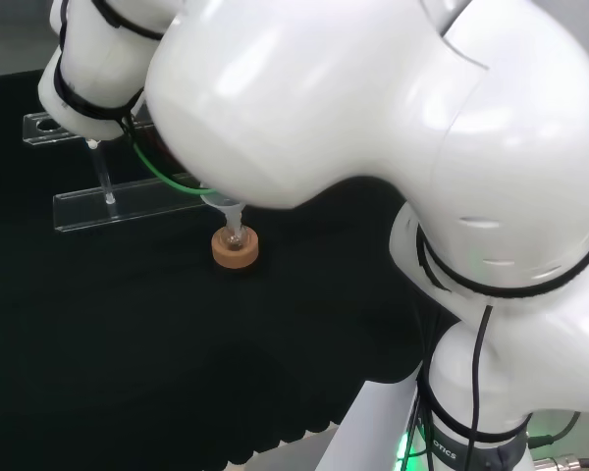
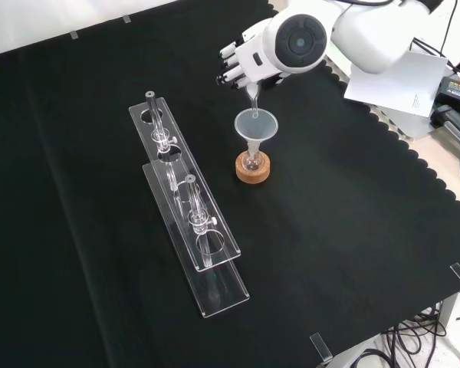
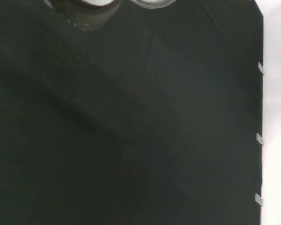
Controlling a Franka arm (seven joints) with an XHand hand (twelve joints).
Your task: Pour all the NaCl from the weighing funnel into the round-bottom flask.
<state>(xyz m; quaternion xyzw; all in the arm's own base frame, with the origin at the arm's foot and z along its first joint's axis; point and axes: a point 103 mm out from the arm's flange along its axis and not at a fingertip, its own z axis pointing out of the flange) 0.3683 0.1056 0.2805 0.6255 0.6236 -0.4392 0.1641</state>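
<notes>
In the head view, a small clear round-bottom flask (image 1: 236, 236) sits on a tan cork ring stand (image 1: 235, 247) near the middle of the black cloth (image 1: 128, 343), with a clear cone-shaped plastic funnel (image 1: 223, 203) in its neck; the arm's white links cover what is above it.

In the front view, the black and white hand (image 2: 241, 65) hovers just above that funnel (image 2: 256, 124), its fingers curled around a slim clear weighing funnel (image 2: 254, 105). The weighing funnel's long axis runs nearly upright, spout down into the wide cone. The pour looks under way; I cannot tell whether any salt remains. One clear acrylic rack stands to the left.

The wrist view shows dark cloth and a clear glass rim (image 3: 152, 3).
</notes>
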